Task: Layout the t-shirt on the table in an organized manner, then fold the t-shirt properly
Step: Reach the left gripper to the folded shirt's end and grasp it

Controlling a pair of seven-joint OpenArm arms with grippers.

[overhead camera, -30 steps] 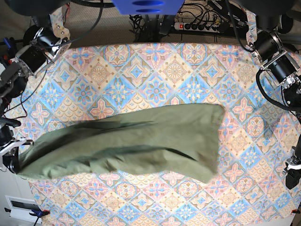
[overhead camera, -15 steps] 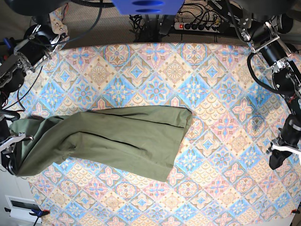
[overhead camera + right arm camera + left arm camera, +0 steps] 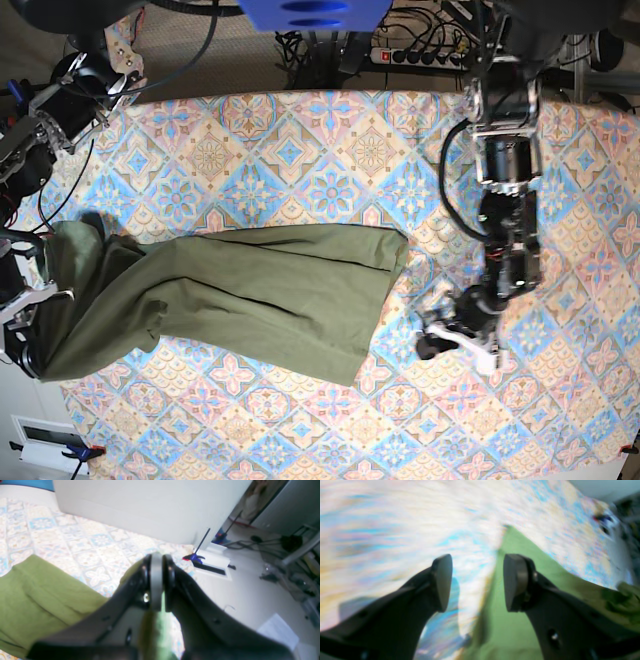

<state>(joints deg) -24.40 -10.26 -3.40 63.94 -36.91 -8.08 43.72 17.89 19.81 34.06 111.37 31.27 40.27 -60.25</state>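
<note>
The olive-green t-shirt [image 3: 250,295] lies stretched and wrinkled across the left half of the table [image 3: 300,160]. Its left end is bunched up and lifted at the table's left edge, where my right gripper [image 3: 25,325] is. The right wrist view has that gripper [image 3: 157,580] shut, with green cloth [image 3: 50,597] pinched and hanging under the fingers. My left gripper [image 3: 432,338] hovers just right of the shirt's right edge. In the blurred left wrist view it [image 3: 477,582] is open, nothing between its fingers, with the shirt [image 3: 520,630] under the right finger and the table [image 3: 395,517] beyond.
A power strip with cables [image 3: 420,55] lies behind the table's far edge. A white unit [image 3: 45,440] sits off the front left corner. Past the table's edge in the right wrist view are a blue clamp [image 3: 193,557] and a floor with cables.
The shirt was dragged left earlier. The left arm swung in from the right edge to beside the shirt's right edge, and its jaws opened. The shirt's left end bunched higher.
</note>
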